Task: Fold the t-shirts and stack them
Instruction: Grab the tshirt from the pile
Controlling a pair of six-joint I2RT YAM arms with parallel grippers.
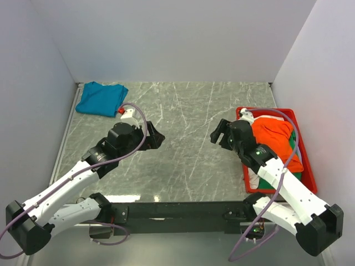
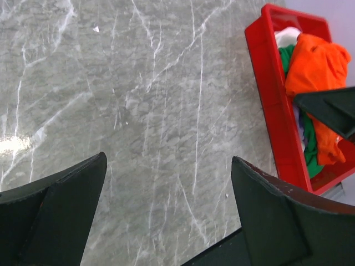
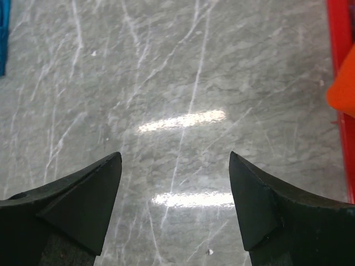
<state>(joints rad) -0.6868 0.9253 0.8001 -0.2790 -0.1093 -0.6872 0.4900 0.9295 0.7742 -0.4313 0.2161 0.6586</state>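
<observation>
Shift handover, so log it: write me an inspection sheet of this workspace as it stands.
Surface: grey marbled table, with light glare in the right wrist view.
Job's things: teal t-shirt lying at the far left corner; orange t-shirt, green t-shirt and white t-shirt heaped unfolded in the tray.
Clutter: red tray at the right edge.
Hands: left hand and right hand both open and empty, over bare table.
Cables: left arm's cable and right arm's cable loop loose.
Surroundings: plain white walls.
</observation>
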